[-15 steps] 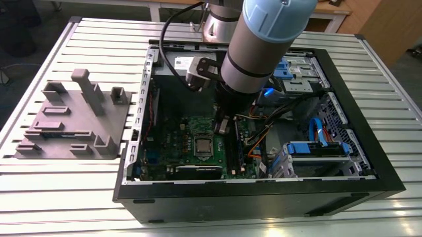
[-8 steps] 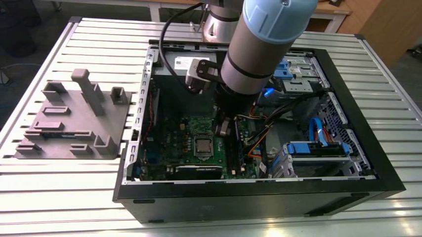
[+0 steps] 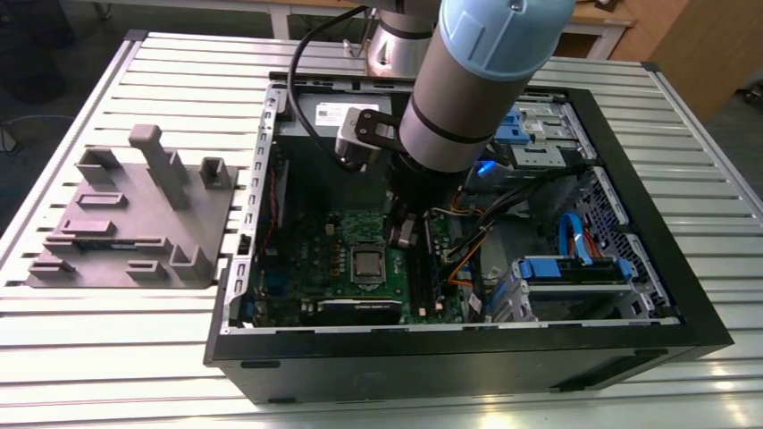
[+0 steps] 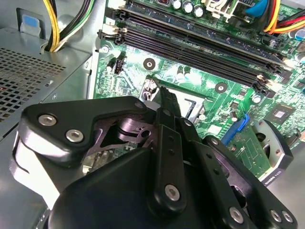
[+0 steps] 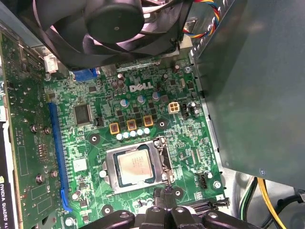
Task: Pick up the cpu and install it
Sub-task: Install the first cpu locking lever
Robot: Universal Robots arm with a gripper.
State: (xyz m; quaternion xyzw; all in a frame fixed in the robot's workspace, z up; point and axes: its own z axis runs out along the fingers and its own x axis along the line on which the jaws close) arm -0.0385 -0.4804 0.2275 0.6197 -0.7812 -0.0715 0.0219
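Note:
The cpu [image 3: 370, 263] lies flat in its socket on the green motherboard [image 3: 322, 268] inside the open computer case, its silver-grey top facing up. In the first wrist view the cpu [image 5: 137, 167] sits inside the metal socket frame [image 5: 110, 168], with the lever [image 5: 164, 155] along one side. My gripper [image 5: 167, 194] hovers just beside the socket with its black fingertips pressed together and nothing between them. In the second wrist view the gripper [image 4: 167, 95] points down at the socket's edge. In the exterior view the gripper [image 3: 402, 232] hangs just to the right of the cpu.
A black fan [image 5: 114, 24] and the grey power-supply box [image 5: 252, 86] flank the board. Black memory slots [image 4: 190, 43] and coloured cables [image 4: 269, 16] run close by. Blue drive caddies [image 3: 573, 268] fill the case's right. A grey fixture [image 3: 131, 214] stands on the slatted table.

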